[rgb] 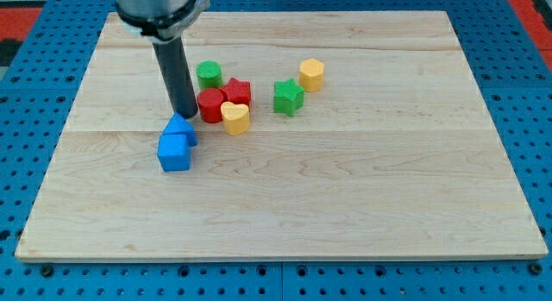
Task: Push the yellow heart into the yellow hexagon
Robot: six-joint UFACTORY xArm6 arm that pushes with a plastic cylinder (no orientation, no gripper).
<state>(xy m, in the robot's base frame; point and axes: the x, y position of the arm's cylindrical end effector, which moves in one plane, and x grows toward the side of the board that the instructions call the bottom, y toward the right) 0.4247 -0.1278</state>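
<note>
On the desk (362, 189) I count two yellow blocks, two red (210, 104), two green and two blue (175, 152). My tip (185, 116) is a plain rod with nothing to open or close, and its end touches the top blue block. The yellow heart (235, 117) is just right of my tip; the yellow hexagon (311, 74) is farther right and up, past the green star (288, 97), and I see no writing.

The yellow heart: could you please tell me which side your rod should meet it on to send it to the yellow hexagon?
No grip here, only a push. I would set my tip on the yellow heart at its lower left side, since the yellow hexagon lies up and right. The red cylinder and red star crowd it above, and the green star sits near the path.
</note>
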